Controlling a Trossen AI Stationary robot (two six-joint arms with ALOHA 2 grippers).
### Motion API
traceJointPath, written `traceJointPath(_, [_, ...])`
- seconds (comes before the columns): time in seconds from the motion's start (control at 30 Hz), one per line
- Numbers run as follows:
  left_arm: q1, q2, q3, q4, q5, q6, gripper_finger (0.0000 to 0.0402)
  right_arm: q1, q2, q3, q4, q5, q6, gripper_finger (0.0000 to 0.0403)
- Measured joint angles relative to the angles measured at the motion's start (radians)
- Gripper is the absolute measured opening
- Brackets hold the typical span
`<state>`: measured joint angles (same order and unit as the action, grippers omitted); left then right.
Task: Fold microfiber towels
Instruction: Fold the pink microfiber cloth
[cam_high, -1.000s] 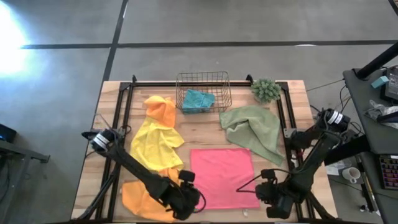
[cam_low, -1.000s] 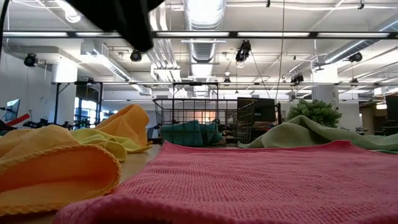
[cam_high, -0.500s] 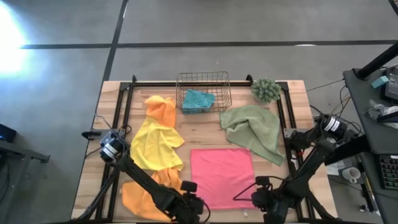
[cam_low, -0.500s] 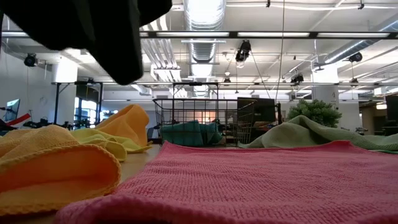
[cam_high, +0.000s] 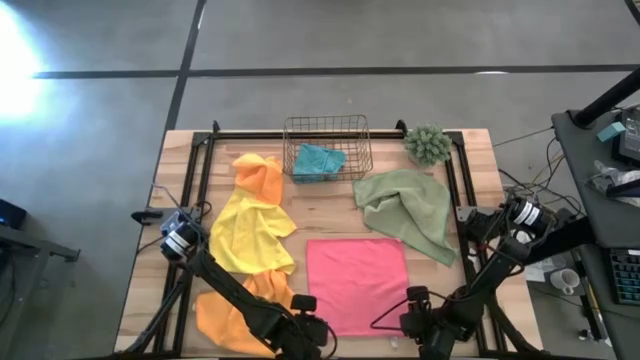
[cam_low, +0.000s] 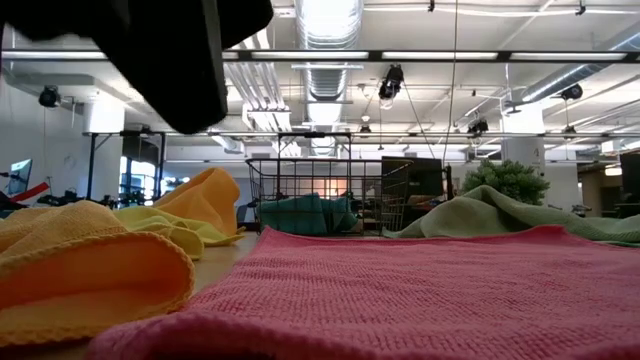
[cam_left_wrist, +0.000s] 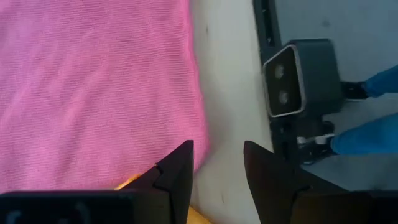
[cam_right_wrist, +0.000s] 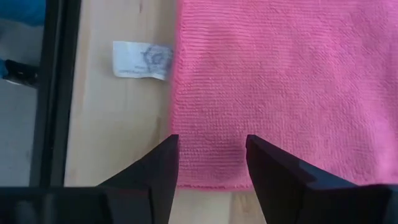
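The pink towel (cam_high: 357, 283) lies spread flat near the table's front edge. My left gripper (cam_left_wrist: 217, 165) is open over its near left corner (cam_left_wrist: 196, 134), with one finger over the cloth and the other over bare wood. My right gripper (cam_right_wrist: 211, 158) is open over the towel's near edge (cam_right_wrist: 211, 182) by the near right corner. Both point steeply down. A yellow towel (cam_high: 250, 228) and two orange towels (cam_high: 260, 178) (cam_high: 235, 315) lie crumpled at the left. An olive green towel (cam_high: 408, 210) lies at the right. A teal towel (cam_high: 318, 160) sits in the wire basket (cam_high: 327, 124).
A small green plant (cam_high: 428, 145) stands at the far right corner. A white paper tag (cam_right_wrist: 143, 60) lies on the wood beside the pink towel. A small camera (cam_left_wrist: 301, 78) sits at the near edge by my left gripper. Black rails (cam_high: 200, 190) run along the table's sides.
Both grippers have sunk toward the pink towel's near corners. My left gripper has gone down and toward the near edge, then stopped. My right gripper has moved down and toward the table's near edge. The towels have stayed where they were.
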<state>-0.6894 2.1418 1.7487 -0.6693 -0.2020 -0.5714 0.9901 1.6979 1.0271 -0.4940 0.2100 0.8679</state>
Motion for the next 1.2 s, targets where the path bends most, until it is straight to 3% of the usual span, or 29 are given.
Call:
traceJointPath(0.5, [0.006, 0.0, -0.089, 0.129, -0.06, -0.026, 0.0125, 0.002, 0.022, -0.002, 0.04, -0.008, -0.016, 0.0178])
traceJointPath(0.7, [0.011, 0.0, -0.14, 0.255, 0.008, -0.025, 0.0125, 0.005, 0.03, -0.001, 0.057, -0.023, -0.007, 0.0178])
traceJointPath(1.2, [0.023, -0.001, -0.205, 0.271, -0.023, -0.025, 0.0125, -0.006, 0.036, 0.0, 0.061, -0.026, 0.003, 0.0178])
